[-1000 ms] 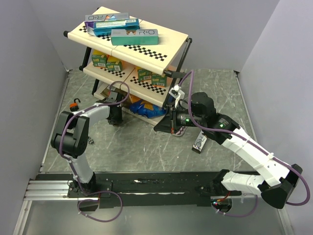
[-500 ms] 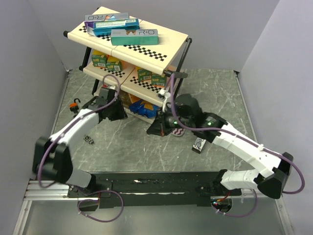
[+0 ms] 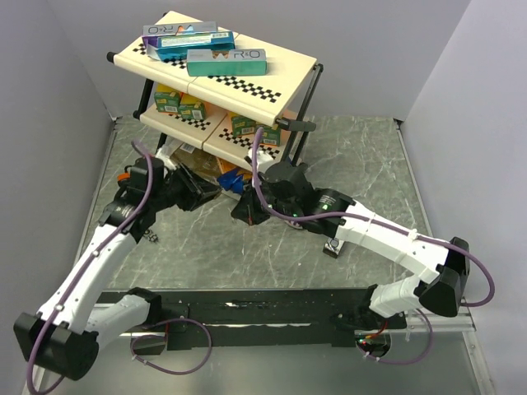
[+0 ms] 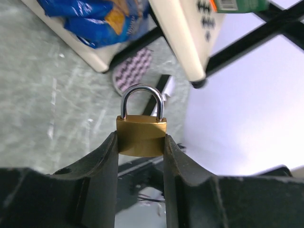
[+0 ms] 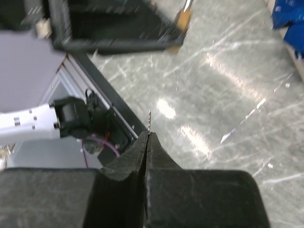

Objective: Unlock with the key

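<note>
A brass padlock [image 4: 141,137] with a steel shackle pointing away from the camera is pinched by its body between my left gripper's [image 4: 141,143] fingers. In the top view the left gripper [image 3: 204,191] hangs in front of the shelf rack's lowest level, pointing right. My right gripper [image 5: 147,136] is shut on a thin key [image 5: 149,120], whose blade sticks out past the fingertips, edge-on. In the top view the right gripper [image 3: 240,211] points left, a short gap from the left one. The right wrist view catches the padlock [image 5: 183,18] at the top, above and beyond the key tip.
A three-level checkered shelf rack [image 3: 288,62] with boxes stands at the back, a blue bag [image 4: 97,19] on its lowest level. An orange padlock [image 3: 125,175] lies at the left wall, a small dark item [image 3: 150,237] near the left arm, a black-and-white block [image 3: 333,245] under the right arm.
Both arms have moved. The left arm stretched out and lifted its gripper away from the rack's foot; the right gripper moved left, closer to the left one.
</note>
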### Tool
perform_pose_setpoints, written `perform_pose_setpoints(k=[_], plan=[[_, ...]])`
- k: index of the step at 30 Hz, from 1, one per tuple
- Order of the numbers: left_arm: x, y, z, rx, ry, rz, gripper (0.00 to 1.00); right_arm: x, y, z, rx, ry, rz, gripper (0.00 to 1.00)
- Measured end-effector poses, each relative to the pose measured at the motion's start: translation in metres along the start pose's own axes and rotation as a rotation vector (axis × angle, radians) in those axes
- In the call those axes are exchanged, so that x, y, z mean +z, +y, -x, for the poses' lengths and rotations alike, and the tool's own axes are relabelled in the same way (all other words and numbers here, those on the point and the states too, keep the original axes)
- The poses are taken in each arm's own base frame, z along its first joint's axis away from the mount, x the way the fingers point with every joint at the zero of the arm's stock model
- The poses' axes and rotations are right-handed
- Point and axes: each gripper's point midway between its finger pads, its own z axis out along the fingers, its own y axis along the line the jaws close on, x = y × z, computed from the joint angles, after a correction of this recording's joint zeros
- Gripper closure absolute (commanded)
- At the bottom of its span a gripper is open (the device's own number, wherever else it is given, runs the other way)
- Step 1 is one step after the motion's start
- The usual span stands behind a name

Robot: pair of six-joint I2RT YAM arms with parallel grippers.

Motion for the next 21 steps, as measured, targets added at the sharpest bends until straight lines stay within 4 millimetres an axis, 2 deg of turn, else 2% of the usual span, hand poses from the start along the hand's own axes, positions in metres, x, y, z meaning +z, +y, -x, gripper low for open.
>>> perform_pose_setpoints(k=[6,13,21], plan=[[-0.014,-0.013,-0.003,-0.078,-0.006,-0.04,0.99,0.011,0.002,0.012,-0.005,-0.037,-0.016,1.0],[-0.012,-0.002,-0.01,-0.131,0.012,-0.014,0.99,0.023,-0.002,0.014,-0.014,-0.032,-0.042,1.0],[-0.012,-0.001,-0.011,-0.138,0.017,-0.013,0.99,0.036,-0.002,0.019,-0.031,-0.029,-0.052,1.0]])
